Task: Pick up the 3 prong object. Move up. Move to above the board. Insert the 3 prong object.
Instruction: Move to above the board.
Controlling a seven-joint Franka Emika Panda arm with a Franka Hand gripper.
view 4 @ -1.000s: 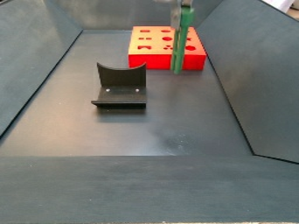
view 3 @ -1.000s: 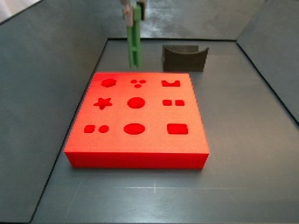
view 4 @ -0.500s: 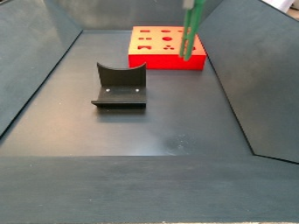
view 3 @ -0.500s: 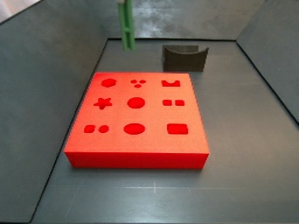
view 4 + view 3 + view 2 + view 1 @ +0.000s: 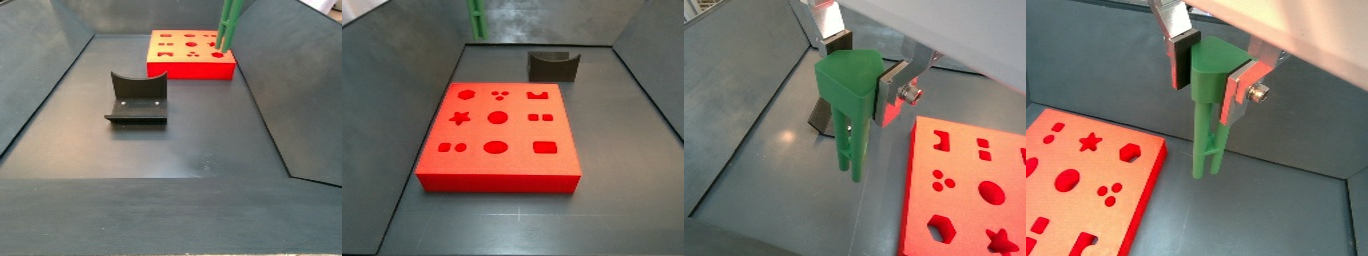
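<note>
- We judge the lift is done; the next move is carrying the peg over the red board [image 5: 497, 130] and lining it up with the three small dots [image 5: 500, 95]
- Our gripper [image 5: 1211, 68] clamps the green peg [image 5: 1208, 130] by its blocky top, high beyond the board's far edge, prongs hanging down over the bare floor

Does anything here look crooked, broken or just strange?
Nothing stands out. The end effector holds the green 3 prong object off the floor, beside the red board, which looks intact.
</note>
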